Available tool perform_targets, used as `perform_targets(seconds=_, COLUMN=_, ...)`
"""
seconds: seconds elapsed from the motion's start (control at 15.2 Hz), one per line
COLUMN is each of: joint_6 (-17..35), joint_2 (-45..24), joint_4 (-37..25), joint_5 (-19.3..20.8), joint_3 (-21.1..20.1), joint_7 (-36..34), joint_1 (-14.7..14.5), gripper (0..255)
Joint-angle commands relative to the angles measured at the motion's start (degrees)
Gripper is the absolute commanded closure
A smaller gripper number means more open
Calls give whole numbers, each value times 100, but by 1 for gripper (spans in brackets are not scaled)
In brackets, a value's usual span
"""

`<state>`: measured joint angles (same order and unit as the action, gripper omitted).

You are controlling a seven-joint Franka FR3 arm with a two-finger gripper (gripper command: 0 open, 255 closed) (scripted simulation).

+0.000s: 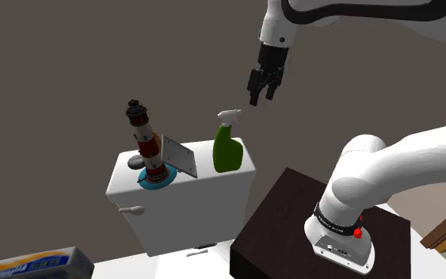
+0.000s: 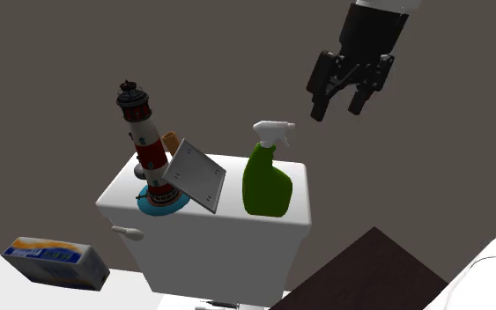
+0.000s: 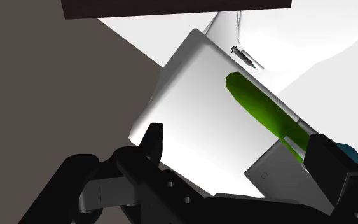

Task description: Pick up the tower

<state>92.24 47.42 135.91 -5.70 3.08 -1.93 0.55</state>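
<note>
Several things are sitting on the lid of the white toilet tank (image 1: 183,198), among them the tower (image 1: 148,143), a tilted grey square plate (image 1: 179,157) and a green spray bottle (image 1: 227,149). The tower, a red-and-white striped lighthouse with a dark lantern on a round blue base, is standing upright at the lid's end toward the shoulder view's left. The plate is leaning just beside it; whether the two are touching I cannot tell. The hand (image 1: 262,98) is hanging in the air well above the lid, up and to the shoulder view's right of the bottle's white nozzle, its fingers spread apart and gripping nothing. In the wrist view it is looking down on the lid and the bottle, with a sliver of blue, likely the tower's base, peeking past one finger. Nothing of the pick-up is looking done: the tower is resting untouched. All of it is waiting: carrying the hand across above bottle and plate, lowering around the striped shaft, closing and lifting. The plate crowding the tower is looking like the thing to mind on approach
</note>
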Motion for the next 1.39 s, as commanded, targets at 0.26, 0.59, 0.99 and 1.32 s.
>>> perform_targets(seconds=0.26, joint_6=990, joint_2=-232, joint_4=239, joint_5=-167, joint_3=-293, joint_7=38, joint_1=-223, gripper=0)
perform_targets(seconds=0.59, joint_6=2224, joint_2=-671, joint_4=385, joint_5=-320, joint_3=-669, joint_7=83, joint_1=-487, gripper=0)
perform_targets(seconds=0.99, joint_6=3657, joint_2=-1381, joint_4=333, joint_5=-368, joint_3=-1135, joint_7=103, joint_1=-739, gripper=0)
perform_targets(seconds=1.32, joint_6=4767, joint_2=-2080, joint_4=111, joint_5=-235, joint_3=-1560, joint_7=45, joint_1=-838, gripper=0)
